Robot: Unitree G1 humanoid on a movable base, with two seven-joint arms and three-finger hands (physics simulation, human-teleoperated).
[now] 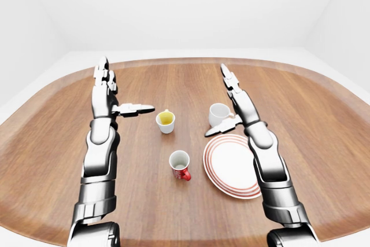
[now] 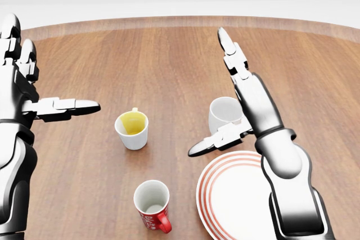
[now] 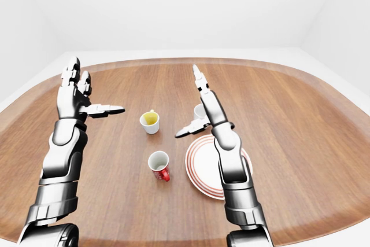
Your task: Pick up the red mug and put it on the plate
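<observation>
A: What's laid out?

B: Wood table (image 2: 169, 54); plate (image 2: 236, 195) lower right, red mug (image 2: 152, 203) bottom centre, upright, just left of it.

A: Hands?

B: Right hand (image 2: 233, 96) and left hand (image 2: 31, 91) both spread, empty. I'd lower the right beside the mug, wrapping its body, clear of the handle.

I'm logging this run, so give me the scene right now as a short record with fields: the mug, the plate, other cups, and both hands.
red mug: upright on the table, not held, left of the plate in the head view
plate: white with red rings, nothing on it
other cups: white mug above the plate; yellow-lined cup above the red mug
left hand: open, off to the left, holding nothing
right hand: open, beside the white mug, holding nothing
task status: mug not yet picked up
</observation>
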